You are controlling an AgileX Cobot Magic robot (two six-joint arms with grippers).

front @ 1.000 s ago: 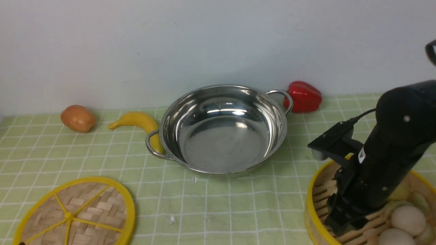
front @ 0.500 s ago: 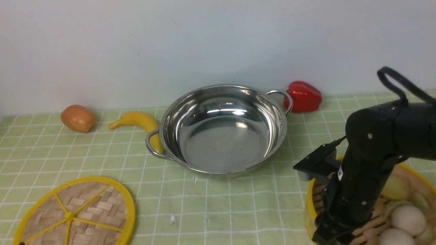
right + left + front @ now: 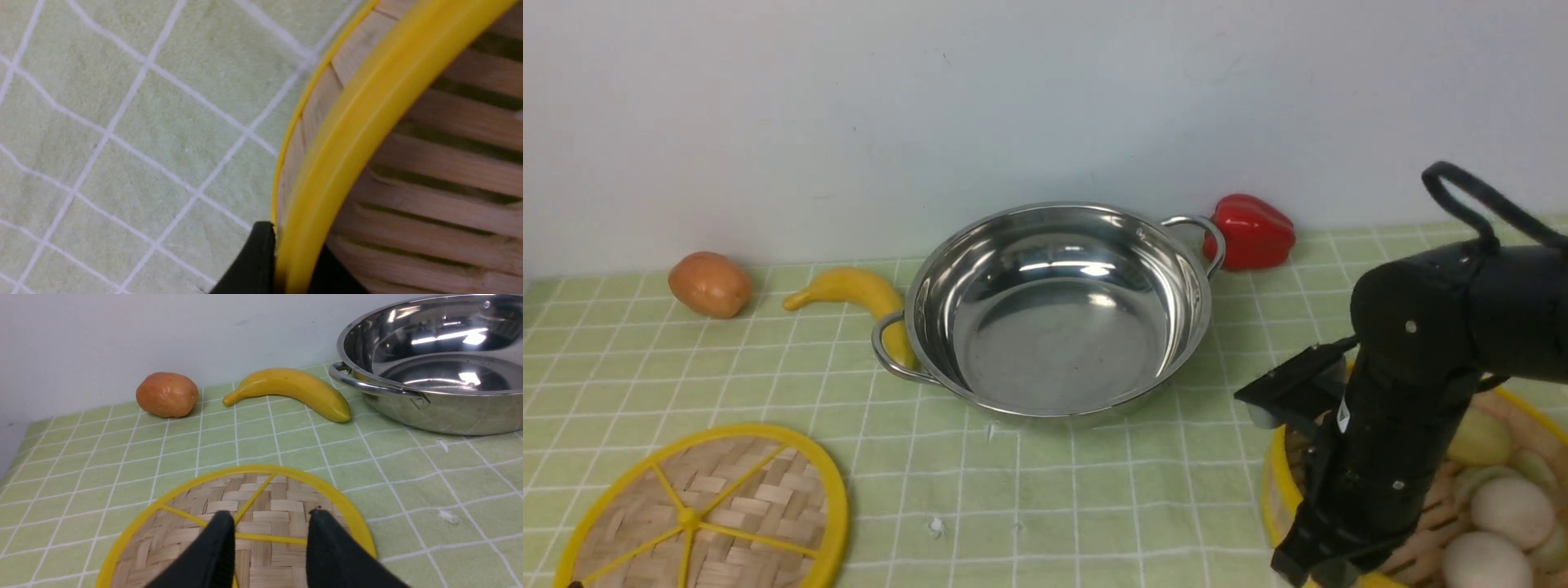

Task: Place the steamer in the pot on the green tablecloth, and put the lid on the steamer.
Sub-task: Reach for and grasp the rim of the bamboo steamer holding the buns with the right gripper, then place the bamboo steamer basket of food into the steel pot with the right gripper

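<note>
Front view, steamer (image 3: 1272, 490): sitting at the lower right of the frame on the green tablecloth (image 3: 1094, 490), not yet in the pot (image 3: 1058, 327).
Pot: standing empty at frame centre.
Right pincer (image 3: 292, 253): clamping the steamer's yellow rim, one finger outside, one inside.
Lid (image 3: 707, 514): lying flat at the lower left.
Left pincer (image 3: 271, 516): hovering over the lid, fingers apart, holding nothing.
Progress: the grasp is looking made; lifting, placing and lidding are all waiting.
</note>
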